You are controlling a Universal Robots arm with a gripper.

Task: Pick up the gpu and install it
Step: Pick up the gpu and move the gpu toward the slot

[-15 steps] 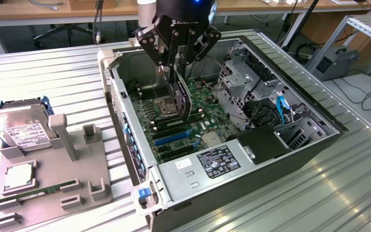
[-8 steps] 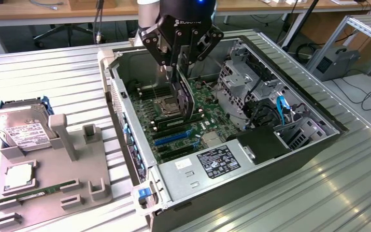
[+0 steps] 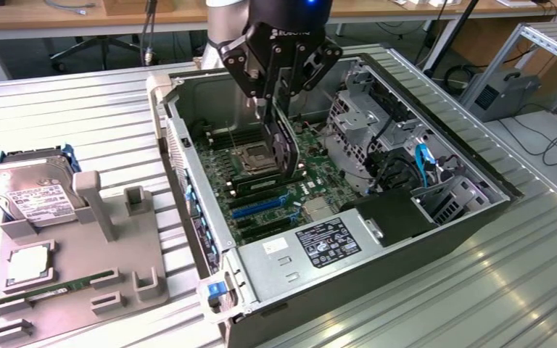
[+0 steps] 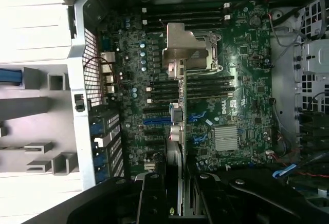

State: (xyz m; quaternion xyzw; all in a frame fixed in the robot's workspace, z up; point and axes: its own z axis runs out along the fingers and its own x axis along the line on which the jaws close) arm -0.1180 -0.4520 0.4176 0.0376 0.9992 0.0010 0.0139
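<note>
The gpu (image 3: 286,148) hangs edge-down inside the open computer case (image 3: 183,156), over the motherboard (image 3: 303,196) near the CPU socket and memory slots. My gripper (image 3: 273,94) is shut on the card's upper edge. In the wrist view the gpu (image 4: 178,147) shows edge-on between my black fingers (image 4: 152,193), with its silver bracket end (image 4: 180,47) over the socket area. It floats above the board, and the blue expansion slots (image 3: 259,208) lie a little nearer the case's front. My gripper (image 4: 179,196) stays closed around the thin board.
A grey parts holder (image 3: 114,254) at the exterior view's left carries a hard drive (image 3: 32,192), a chip (image 3: 29,264) and a green RAM stick (image 3: 41,293). Inside the case, a metal drive cage (image 3: 356,119), cables and a power supply (image 3: 329,239) crowd the exterior view's right.
</note>
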